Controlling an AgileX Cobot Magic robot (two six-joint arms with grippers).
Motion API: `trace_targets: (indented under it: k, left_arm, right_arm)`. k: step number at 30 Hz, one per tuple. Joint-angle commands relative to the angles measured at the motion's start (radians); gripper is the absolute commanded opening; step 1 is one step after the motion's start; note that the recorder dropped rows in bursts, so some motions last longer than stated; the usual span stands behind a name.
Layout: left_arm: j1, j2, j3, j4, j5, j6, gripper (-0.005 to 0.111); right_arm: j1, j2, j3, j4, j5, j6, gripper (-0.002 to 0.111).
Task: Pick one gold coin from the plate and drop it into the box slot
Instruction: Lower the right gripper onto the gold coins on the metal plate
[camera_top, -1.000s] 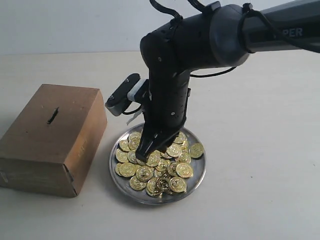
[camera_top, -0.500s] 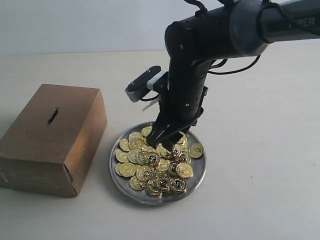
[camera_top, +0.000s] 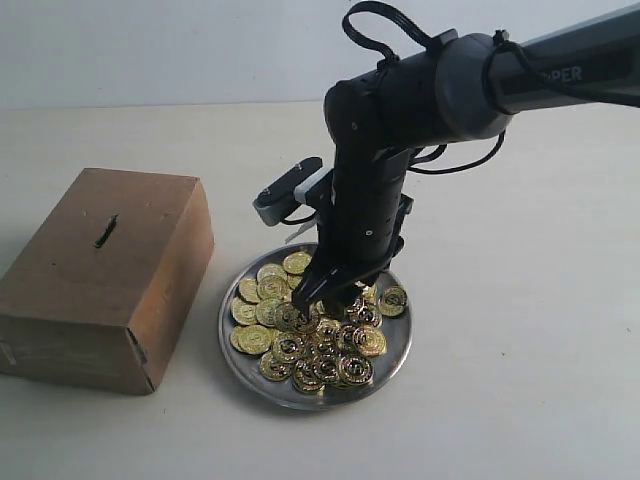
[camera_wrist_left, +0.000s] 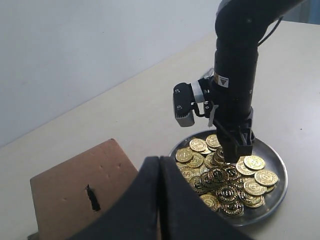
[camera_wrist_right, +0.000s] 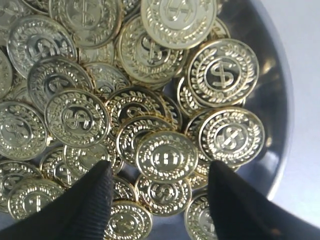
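Right claw (camera_wrist_right: 160, 171) agape over dollar-marked coins (camera_wrist_right: 77, 117); left claw (camera_wrist_left: 160, 163) clenched; arm (camera_top: 470, 90) lettering "PER".

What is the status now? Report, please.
Right gripper open, jaws astride one coin on the plate, nothing gripped yet. Left gripper shut, held back. Slot on box unobstructed.

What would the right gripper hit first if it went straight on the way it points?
The right gripper would first meet the gold coin lying between its open fingers, atop the heap in the plate; depth is unclear.

Right gripper (camera_top: 321, 308) lower, deeper among coins (camera_top: 268, 289)
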Motion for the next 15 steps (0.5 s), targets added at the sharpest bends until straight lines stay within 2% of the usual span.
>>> trace_targets:
  k: [1,15]
  left_arm:
    - [-0.008,-0.004,0.002,-0.002,-0.003,0.002,0.0]
    - [-0.008,-0.004,0.002,-0.002,-0.003,0.002,0.0]
  right_arm:
    - [-0.003,0.004,0.005,0.001,-0.017,0.008,0.054]
    - [-0.003,0.022,0.005,-0.007,-0.042,0.03,0.054]
